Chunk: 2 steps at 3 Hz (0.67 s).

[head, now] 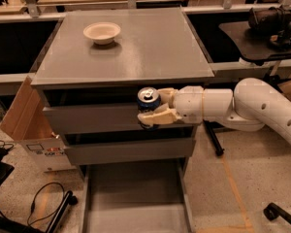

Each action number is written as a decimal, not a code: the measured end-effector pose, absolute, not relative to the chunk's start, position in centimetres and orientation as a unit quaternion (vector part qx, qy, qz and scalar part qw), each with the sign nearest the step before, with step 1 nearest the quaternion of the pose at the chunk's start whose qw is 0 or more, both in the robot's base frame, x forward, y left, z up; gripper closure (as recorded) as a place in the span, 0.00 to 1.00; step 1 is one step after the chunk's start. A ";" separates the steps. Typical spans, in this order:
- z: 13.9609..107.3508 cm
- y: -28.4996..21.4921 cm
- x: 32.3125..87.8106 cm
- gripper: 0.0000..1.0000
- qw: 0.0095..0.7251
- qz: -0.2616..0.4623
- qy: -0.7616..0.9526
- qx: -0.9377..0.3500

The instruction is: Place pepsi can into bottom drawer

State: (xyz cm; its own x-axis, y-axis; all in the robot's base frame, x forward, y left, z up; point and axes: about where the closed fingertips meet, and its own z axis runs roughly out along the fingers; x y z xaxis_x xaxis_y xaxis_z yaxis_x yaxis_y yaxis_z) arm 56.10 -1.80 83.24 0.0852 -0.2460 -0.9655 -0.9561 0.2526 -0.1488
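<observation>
The pepsi can [147, 101], dark blue with a silver top, is held upright in my gripper [153, 107], whose cream fingers [157, 116] are shut around it. The can hangs in the air in front of the grey cabinet's upper drawer fronts, off the cabinet top [136, 47]. The bottom drawer [136, 198] is pulled open below, a shallow grey tray with thin side rails, nothing visible inside. My white arm reaches in from the right.
A white bowl [102, 32] sits at the back left of the cabinet top. A cardboard box [26, 125] stands left of the cabinet. Cables and a dark stand lie on the floor at lower left. A black table [262, 38] is at the right.
</observation>
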 end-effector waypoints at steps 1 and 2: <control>83.2 -1.8 56.1 1.00 0.530 0.335 0.588 -0.511; 78.5 -0.9 55.5 1.00 0.527 0.351 0.594 -0.496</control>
State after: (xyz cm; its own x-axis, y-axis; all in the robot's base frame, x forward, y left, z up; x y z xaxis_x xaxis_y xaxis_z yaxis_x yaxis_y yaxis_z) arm 55.47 -0.89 78.53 0.0473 -0.2196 -0.9744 -0.9597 0.2604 -0.1053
